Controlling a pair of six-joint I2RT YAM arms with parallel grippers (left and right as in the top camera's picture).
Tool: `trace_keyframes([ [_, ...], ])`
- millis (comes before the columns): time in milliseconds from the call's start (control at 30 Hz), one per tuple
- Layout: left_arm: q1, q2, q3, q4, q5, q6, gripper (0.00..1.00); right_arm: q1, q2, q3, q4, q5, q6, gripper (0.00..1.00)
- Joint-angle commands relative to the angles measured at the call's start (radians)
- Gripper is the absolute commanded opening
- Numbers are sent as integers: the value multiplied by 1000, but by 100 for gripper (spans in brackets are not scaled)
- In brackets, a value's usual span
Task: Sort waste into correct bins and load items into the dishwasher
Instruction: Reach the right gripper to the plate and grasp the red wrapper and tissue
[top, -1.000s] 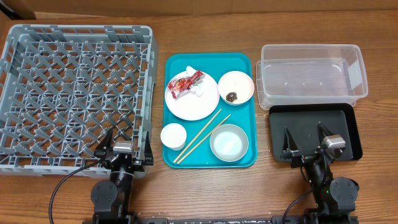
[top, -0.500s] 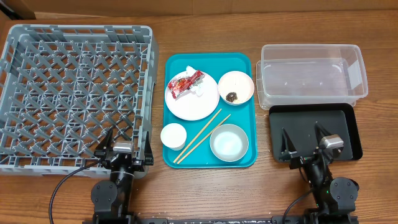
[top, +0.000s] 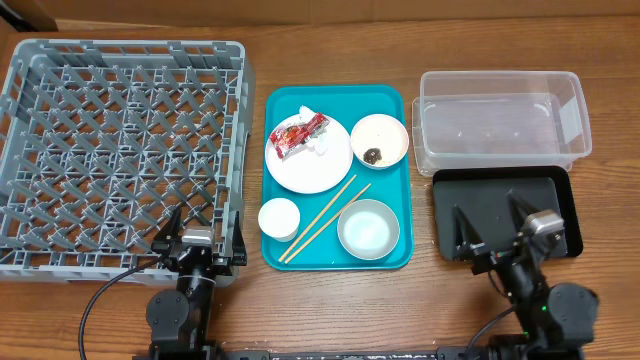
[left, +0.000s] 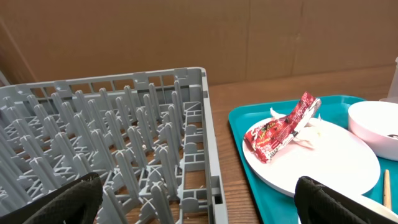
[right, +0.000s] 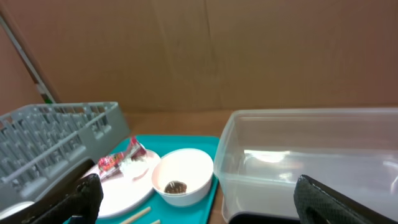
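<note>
Chopsticks (top: 325, 218) lie side by side on the teal serving tray (top: 337, 93). From my overhead feed their long axis is diagonal, from near-left by the small cup (top: 279, 218) to far-right, passing between the white plate (top: 308, 165) and the empty bowl (top: 368, 228). The red snack wrapper (top: 299, 134) sits on the plate at the same slant, with the crumpled tissue (top: 320, 146) touching it. The other bowl (top: 378, 135) holds the dark food bit (top: 373, 155). The left gripper (top: 205, 222) is spread wide over the dish rack's (top: 120, 120) near edge. The right gripper (top: 488, 210) is spread wide over the black tray (top: 500, 185), and the clear tub (top: 500, 125) is just beyond.
</note>
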Motion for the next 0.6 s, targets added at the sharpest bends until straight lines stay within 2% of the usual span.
trace_keyframes([
  [0, 6, -10, -7, 3, 10, -6, 100, -3, 125, 150, -16, -6, 7, 100],
  [233, 6, -10, -7, 3, 10, -6, 100, -2, 536, 525, -113, -113, 37, 100],
  [433, 6, -10, -7, 3, 10, -6, 100, 0, 911, 876, -290, -175, 36, 100],
  [567, 6, -10, -7, 3, 10, -6, 100, 9, 1107, 1040, -328, -198, 34, 100],
])
